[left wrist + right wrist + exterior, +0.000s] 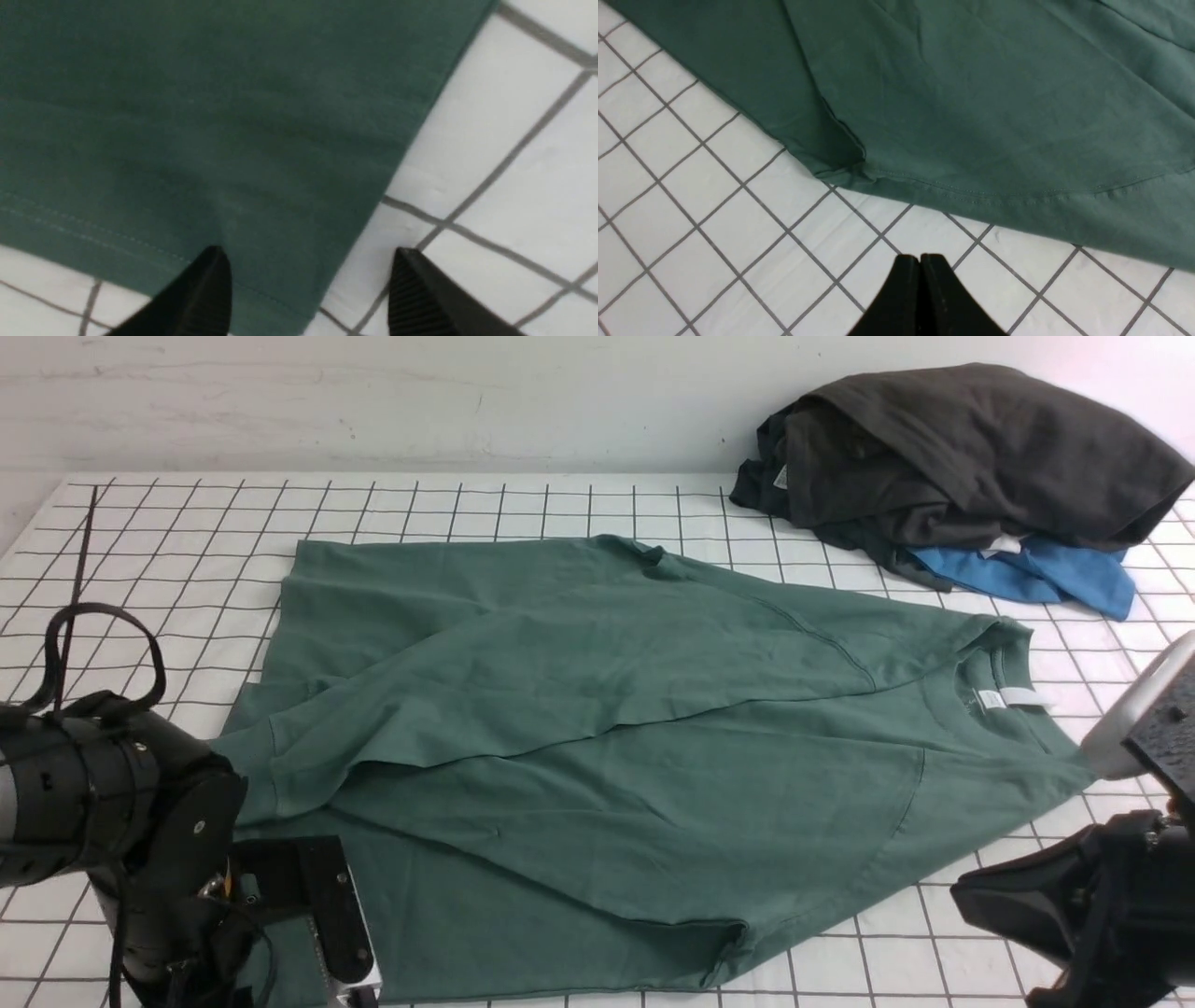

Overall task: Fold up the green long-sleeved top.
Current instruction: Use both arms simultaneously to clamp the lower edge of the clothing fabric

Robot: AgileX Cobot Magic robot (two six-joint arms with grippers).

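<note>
The green long-sleeved top (597,728) lies spread on the gridded table, neck with white label to the right, sleeves folded across the body. My left gripper (308,261) is open just above the top's near left hem corner (261,261): one finger over the cloth, the other over bare table. In the front view the left arm (140,840) covers that corner. My right gripper (920,257) is shut and empty over bare table, a little short of the top's stitched edge (971,191). The right arm (1102,887) shows at the near right.
A dark charcoal garment (962,448) is piled at the far right on a bright blue garment (1046,574). The white gridded table cloth (168,551) shows bare at far left. A wall stands behind the table.
</note>
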